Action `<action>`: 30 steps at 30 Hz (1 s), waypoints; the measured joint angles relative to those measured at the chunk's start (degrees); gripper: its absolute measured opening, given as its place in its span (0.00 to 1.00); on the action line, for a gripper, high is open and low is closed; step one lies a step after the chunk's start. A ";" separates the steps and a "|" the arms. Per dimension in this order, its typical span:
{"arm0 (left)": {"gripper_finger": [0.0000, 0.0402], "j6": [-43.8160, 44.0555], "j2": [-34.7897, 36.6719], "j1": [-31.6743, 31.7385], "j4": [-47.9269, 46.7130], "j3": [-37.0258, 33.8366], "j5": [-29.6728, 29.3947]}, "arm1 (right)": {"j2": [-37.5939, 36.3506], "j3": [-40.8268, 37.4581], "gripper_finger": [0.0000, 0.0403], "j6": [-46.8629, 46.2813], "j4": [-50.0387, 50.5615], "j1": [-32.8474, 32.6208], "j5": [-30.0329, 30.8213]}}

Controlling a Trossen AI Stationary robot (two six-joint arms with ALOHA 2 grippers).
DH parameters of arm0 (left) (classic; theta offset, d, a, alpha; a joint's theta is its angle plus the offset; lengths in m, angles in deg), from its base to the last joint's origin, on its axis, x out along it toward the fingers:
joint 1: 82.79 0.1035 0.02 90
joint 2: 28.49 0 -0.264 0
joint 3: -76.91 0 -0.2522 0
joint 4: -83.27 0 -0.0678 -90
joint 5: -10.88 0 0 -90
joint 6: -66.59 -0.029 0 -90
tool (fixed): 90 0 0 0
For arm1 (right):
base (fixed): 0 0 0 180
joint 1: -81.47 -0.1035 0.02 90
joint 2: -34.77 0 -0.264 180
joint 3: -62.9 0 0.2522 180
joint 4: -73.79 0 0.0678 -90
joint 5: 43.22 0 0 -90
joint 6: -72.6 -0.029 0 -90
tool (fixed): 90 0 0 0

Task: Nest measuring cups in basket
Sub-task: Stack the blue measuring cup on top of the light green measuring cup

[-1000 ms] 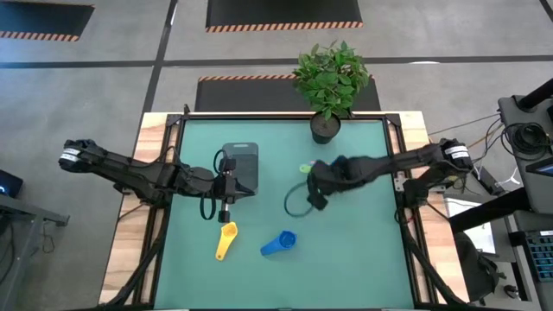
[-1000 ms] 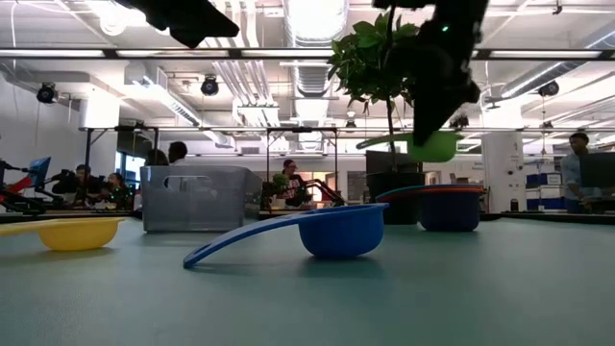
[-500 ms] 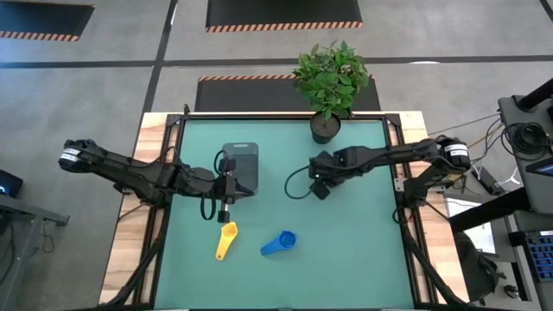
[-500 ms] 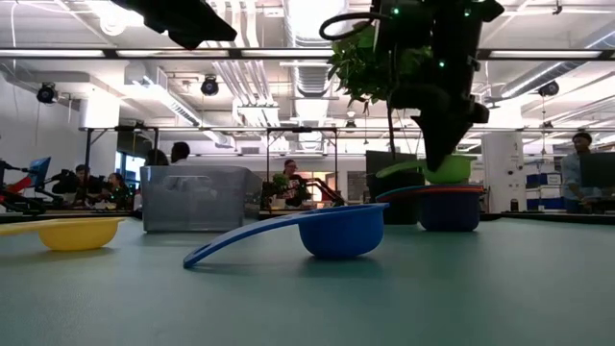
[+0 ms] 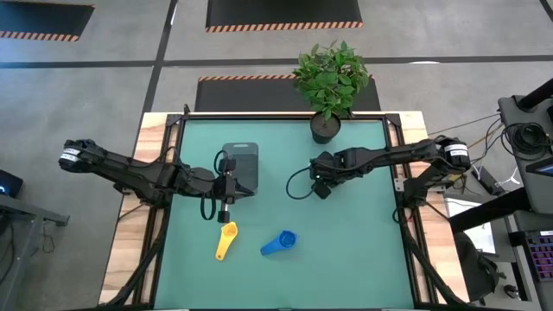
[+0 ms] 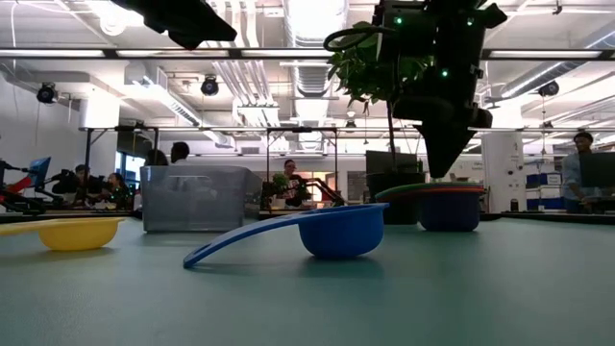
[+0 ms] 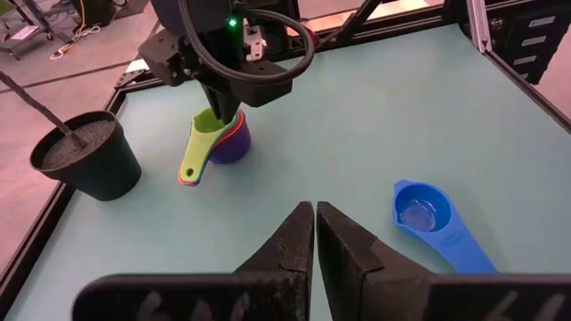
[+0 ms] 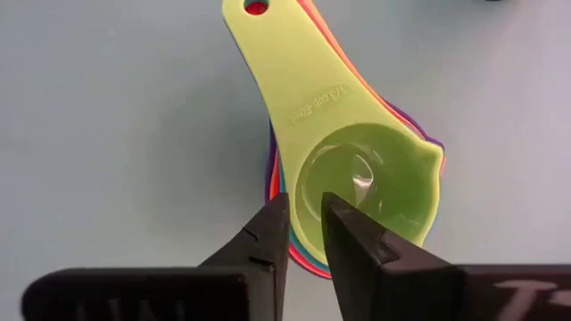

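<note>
A stack of nested measuring cups stands on its bottom purple cup, on the mat near the black plant pot. The green cup lies on top, bowl up. My right gripper points down just above the green cup's rim, slightly open, its tips clear of the stack. A yellow cup and a blue cup lie loose on the mat toward the near edge. My left gripper hangs shut and empty beside the dark grey basket.
The plant pot with its leafy plant stands at the far edge, close behind the stack. A black cable loop hangs from the right arm. Bare green mat lies between the basket, the stack and the two loose cups.
My right gripper has come down toward the stack with the green cup. The green cup, lifted clear a second ago, now sits in the stack under the fingertips, its handle lying along the other handles. My left arm has kept still.
</note>
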State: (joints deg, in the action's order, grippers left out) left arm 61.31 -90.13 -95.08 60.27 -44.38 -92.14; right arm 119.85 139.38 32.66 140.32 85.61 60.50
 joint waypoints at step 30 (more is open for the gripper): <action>0.00 2.81 0.02 0.01 -0.33 -0.02 0.02 | 0.33 -0.85 0.27 28.14 -34.06 -21.04 -4.02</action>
State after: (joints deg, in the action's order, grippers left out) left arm 64.12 -90.11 -95.07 59.95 -44.40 -92.12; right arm 120.17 138.53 60.80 106.26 64.56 56.48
